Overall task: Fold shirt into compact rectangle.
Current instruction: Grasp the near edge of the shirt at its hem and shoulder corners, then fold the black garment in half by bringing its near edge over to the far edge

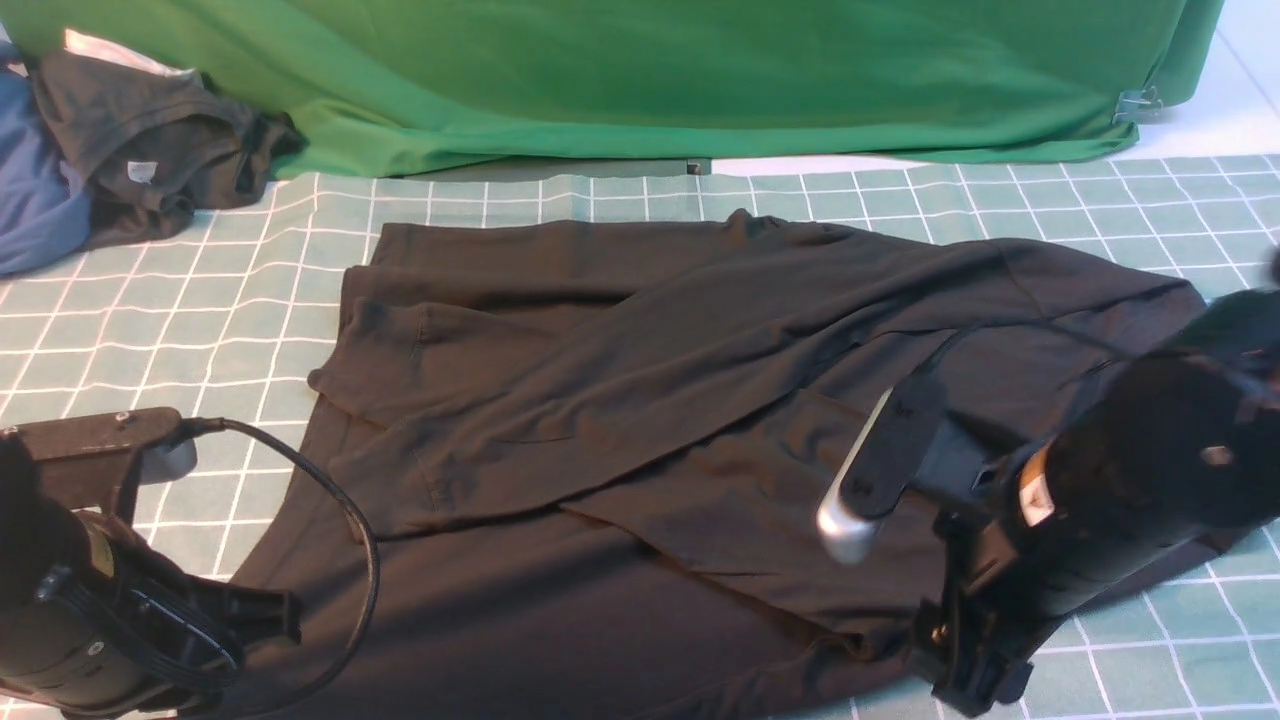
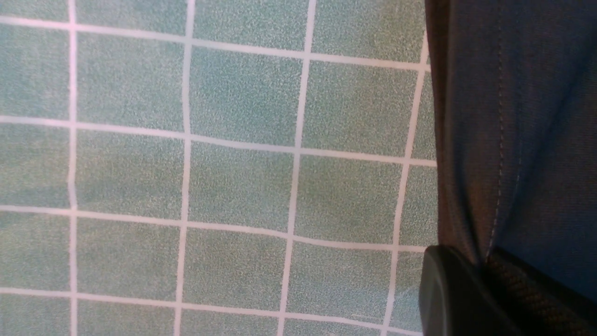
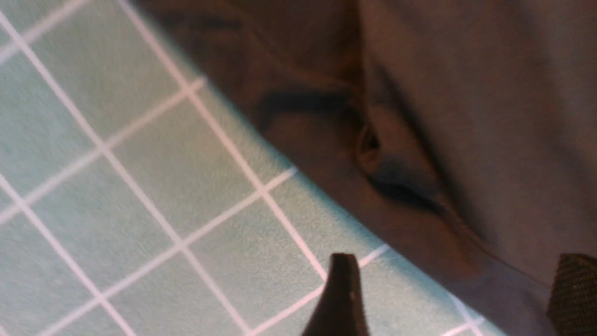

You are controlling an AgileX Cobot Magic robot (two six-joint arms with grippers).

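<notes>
The black shirt (image 1: 640, 380) lies spread on the checked table cover, with its sleeves folded across the body; its print and neck label are hidden. My left gripper (image 1: 275, 610) sits at the shirt's near left edge. In the left wrist view it (image 2: 482, 270) is shut on the stitched hem of the shirt (image 2: 522, 140). My right gripper (image 1: 960, 660) hovers at the shirt's near right edge. In the right wrist view it (image 3: 459, 294) is open, one finger (image 3: 343, 289) over the cover and the other over the shirt (image 3: 466, 116), whose edge runs between them.
A big green cloth (image 1: 650, 80) hangs across the back, with a metal clip (image 1: 1138, 103) at its right end. A dark grey garment with a pale tag (image 1: 150, 140) and a blue cloth (image 1: 35, 190) lie at the back left. The teal checked cover (image 1: 150, 320) spans the table.
</notes>
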